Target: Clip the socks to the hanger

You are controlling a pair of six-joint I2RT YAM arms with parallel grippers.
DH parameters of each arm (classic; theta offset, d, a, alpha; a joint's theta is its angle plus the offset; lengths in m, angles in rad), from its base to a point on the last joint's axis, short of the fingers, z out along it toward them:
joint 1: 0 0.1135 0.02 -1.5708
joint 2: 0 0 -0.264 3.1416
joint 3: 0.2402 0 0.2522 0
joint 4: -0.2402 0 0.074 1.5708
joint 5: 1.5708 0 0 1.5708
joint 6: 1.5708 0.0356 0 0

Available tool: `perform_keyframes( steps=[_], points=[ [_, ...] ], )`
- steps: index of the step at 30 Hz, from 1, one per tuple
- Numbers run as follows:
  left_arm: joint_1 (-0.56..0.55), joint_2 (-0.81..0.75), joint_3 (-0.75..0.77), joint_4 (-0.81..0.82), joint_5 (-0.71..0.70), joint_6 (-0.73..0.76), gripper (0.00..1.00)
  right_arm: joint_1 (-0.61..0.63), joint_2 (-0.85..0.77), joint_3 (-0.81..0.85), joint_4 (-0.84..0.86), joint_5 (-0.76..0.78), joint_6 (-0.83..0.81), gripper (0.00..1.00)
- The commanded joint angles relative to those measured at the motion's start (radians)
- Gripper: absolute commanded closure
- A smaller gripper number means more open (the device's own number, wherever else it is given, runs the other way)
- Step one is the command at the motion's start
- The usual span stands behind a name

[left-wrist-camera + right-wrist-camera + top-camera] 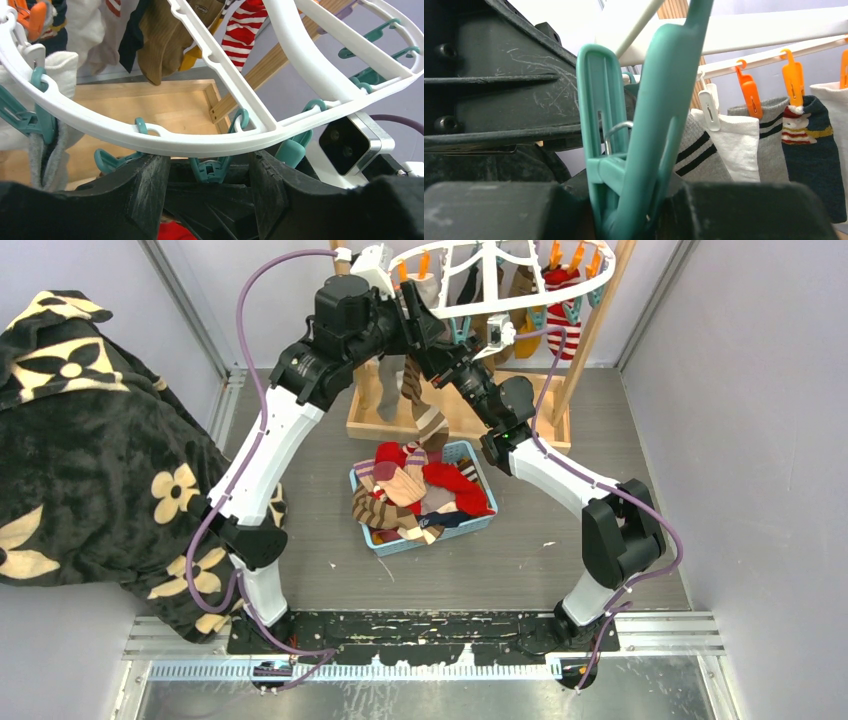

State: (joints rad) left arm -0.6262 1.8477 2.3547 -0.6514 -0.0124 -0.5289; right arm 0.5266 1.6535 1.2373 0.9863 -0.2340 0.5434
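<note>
Two hands meet at the hanger [175, 145]: right hand [629, 210] grasps a teal clip [649, 125], left hand [210, 185] released beneath the hanger, striped sock [430, 425] dangling below it; I judge the clip needs full squeezing before the cuff enters.

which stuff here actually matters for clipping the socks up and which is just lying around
For the job: hanger; teal clip; dangling brown striped sock; loose socks in the blue basket; clipped-up socks.

Just lying about: black floral blanket; wooden stand.
</note>
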Motion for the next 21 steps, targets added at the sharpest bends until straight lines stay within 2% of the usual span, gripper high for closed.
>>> perform_keyframes(
  steps=[1, 10, 21],
  points=[
    [0.009, 0.006, 0.049, 0.071, 0.046, -0.032, 0.42, 0.02, -0.033, 0.048, 0.034, -0.055, -0.013, 0.77],
    [0.009, 0.04, 0.088, 0.066, 0.049, -0.034, 0.44, 0.021, -0.036, 0.064, 0.0, -0.072, -0.025, 0.77],
    [0.008, 0.049, 0.112, 0.042, 0.039, -0.032, 0.64, 0.021, -0.021, 0.092, -0.022, -0.1, -0.013, 0.76]
  ],
)
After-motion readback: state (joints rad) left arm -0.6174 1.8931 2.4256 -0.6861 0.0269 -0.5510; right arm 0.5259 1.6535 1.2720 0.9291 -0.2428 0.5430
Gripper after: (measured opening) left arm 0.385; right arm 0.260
